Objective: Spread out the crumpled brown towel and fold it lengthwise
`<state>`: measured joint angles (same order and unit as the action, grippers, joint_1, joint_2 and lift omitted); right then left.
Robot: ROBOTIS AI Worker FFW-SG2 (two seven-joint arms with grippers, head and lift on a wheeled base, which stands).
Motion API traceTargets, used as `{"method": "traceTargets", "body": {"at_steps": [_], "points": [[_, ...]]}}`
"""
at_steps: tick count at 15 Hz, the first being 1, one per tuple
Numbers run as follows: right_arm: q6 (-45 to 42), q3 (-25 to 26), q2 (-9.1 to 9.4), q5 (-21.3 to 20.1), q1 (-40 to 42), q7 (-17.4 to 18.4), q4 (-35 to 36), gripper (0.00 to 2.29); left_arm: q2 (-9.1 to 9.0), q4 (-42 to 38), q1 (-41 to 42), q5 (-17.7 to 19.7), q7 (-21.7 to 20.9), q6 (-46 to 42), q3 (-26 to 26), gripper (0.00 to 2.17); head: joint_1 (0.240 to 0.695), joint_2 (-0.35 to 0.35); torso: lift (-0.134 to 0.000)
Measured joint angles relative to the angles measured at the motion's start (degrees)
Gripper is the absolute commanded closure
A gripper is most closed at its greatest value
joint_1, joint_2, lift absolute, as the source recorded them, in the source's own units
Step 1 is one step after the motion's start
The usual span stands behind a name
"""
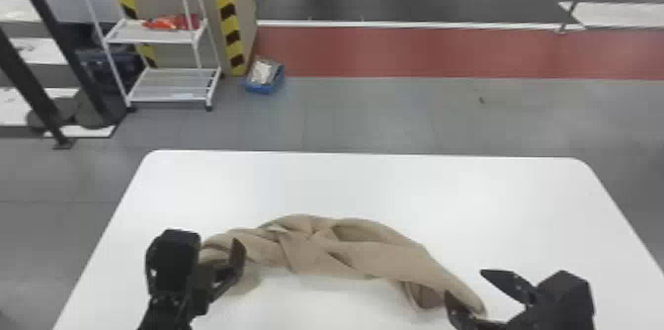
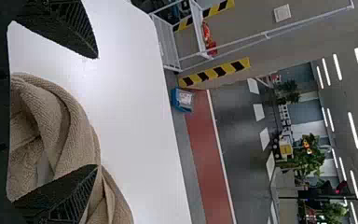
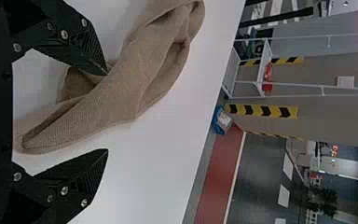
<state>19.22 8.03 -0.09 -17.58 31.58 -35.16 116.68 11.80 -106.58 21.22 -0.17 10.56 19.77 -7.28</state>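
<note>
The brown towel (image 1: 355, 255) is all bunched up on the white table (image 1: 346, 176). It makes a bent, twisty strip, and its middle bows toward the far side. A little white tag (image 1: 276, 228) pokes out near its left part.

The left claw (image 1: 213, 245) is wide open at the left end of the towel. Part of the towel sits in the gap, and the finger (image 2: 70, 191) on the side toward the table's middle is over it. The right claw (image 1: 464, 283) is only partly open, at the right end. That end lies in its gap, and the finger (image 3: 81, 49) toward the middle is over the cloth. I can't tell if the fingers touch the towel.

Past the table, a white rack (image 1: 168, 84) stands on the floor with red stuff (image 1: 173, 22) on its top shelf. A blue box (image 1: 265, 77) is near it.
</note>
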Motion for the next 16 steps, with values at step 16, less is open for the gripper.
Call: {"method": "traceTargets", "body": {"at_steps": [16], "points": [[21.9,-12.5,0.00,-15.2,-11.3,-0.9,-9.7,0.50,0.06,-0.3,0.5,-0.5,0.0,0.2,-0.1,0.09,0.695,0.104,0.000]]}}
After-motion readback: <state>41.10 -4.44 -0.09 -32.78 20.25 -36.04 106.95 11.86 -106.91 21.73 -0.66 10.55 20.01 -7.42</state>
